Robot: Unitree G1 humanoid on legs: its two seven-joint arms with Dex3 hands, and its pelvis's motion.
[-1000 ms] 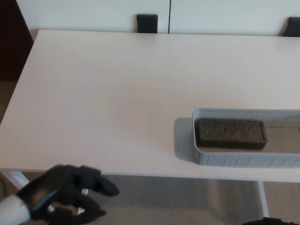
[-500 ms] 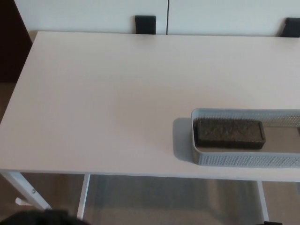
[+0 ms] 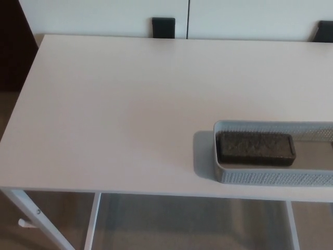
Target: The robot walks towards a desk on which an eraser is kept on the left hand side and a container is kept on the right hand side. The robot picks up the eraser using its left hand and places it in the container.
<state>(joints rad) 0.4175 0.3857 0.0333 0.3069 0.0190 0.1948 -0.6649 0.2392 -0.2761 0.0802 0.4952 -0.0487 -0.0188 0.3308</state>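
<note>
On the white rectangular desk (image 3: pixel 119 109) in the head view, the dark rectangular felt eraser (image 3: pixel 255 148) lies flat inside the grey mesh container (image 3: pixel 270 177). Left hand was low at the near edge a second ago, now neither hand shows, so can't tell their state. Looks done to me.

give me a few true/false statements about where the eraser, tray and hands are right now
1. The eraser lies inside the tray. True.
2. The tray sits at the desk's left end. False: it sits on the right side of the desk, near the front edge.
3. The left hand holds the eraser. False: neither hand is in view, and the eraser rests in the tray.
4. The eraser lies at the tray's left end. True.
5. The eraser stands on end. False: it lies flat, lengthwise along the tray.
</note>
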